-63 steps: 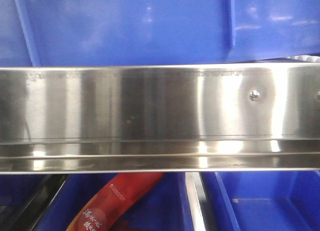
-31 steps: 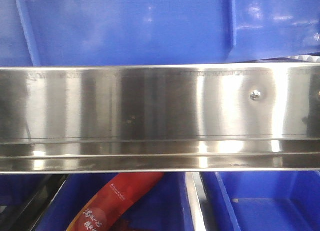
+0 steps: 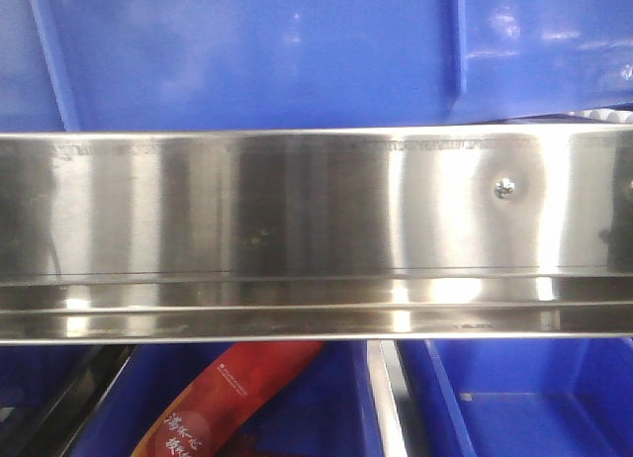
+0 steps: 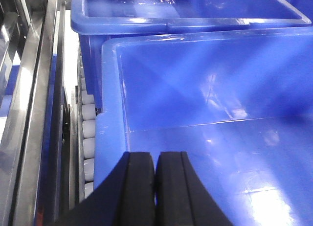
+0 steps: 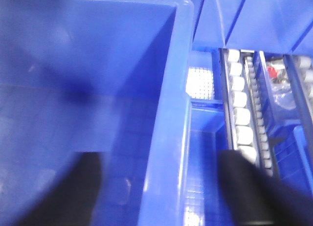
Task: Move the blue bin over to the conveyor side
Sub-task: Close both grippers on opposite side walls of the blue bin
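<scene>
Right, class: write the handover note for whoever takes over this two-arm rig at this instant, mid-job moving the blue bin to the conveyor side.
Left gripper: shut, nothing visible between its pads, over the blue bin near one side rim.
Right gripper: open, fingers straddling a side wall of the bin.
Bin: looks empty, sits beside the rollers of the roller rack, with another blue crate right behind it.
Conveyor side: rollers in both wrist views.
Done: both arms are at the bin.
Left: no grip confirmed; lifting and carrying it to the conveyor side remain.
</scene>
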Controlling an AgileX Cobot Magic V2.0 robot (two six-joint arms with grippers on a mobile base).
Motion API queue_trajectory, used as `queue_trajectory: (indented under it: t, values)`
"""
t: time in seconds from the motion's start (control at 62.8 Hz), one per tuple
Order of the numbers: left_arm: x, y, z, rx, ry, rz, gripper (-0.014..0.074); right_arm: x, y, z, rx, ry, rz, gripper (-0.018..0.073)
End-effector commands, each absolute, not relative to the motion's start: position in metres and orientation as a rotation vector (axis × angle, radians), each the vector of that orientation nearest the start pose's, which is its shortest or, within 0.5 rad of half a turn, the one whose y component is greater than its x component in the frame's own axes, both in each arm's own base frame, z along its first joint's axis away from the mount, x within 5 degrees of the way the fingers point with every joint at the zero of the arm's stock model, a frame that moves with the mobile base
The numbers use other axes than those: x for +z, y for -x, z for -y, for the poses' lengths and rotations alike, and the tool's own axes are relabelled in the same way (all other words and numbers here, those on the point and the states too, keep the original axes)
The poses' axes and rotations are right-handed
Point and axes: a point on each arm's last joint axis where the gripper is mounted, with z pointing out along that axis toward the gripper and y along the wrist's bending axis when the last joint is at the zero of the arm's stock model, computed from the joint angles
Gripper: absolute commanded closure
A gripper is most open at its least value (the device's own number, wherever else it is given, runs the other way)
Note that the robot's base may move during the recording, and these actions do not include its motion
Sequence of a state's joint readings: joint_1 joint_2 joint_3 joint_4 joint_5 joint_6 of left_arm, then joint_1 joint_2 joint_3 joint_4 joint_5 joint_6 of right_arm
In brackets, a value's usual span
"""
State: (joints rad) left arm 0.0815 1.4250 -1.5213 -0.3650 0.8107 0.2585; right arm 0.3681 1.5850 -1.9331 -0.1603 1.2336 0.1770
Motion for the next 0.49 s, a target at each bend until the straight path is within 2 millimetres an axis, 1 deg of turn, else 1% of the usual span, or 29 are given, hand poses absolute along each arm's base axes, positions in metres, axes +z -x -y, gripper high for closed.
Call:
queue_trajectory:
  t: [0.0, 0.191, 0.414, 0.477]
  values:
    - [0.431, -0.312, -0.001, -0.248, -0.053, -2.129, 0.0608, 0.463, -0.313, -0.105, 0.043, 0.204, -2.339, 0.0127]
    - [0.431, -0.312, -0.001, -0.253, -0.053, -2.129, 0.0608, 0.451, -0.325, -0.109, 0.038, 0.192, -2.376, 0.0127]
    - [0.431, -0.312, -0.001, -0.253, -0.053, -2.129, 0.0608, 0.437, -0.327, -0.110, 0.029, 0.185, -2.423, 0.0127]
    - [0.431, -0.312, -0.001, -0.254, -0.053, -2.131, 0.0608, 0.437, -0.327, -0.110, 0.029, 0.185, -2.423, 0.0127]
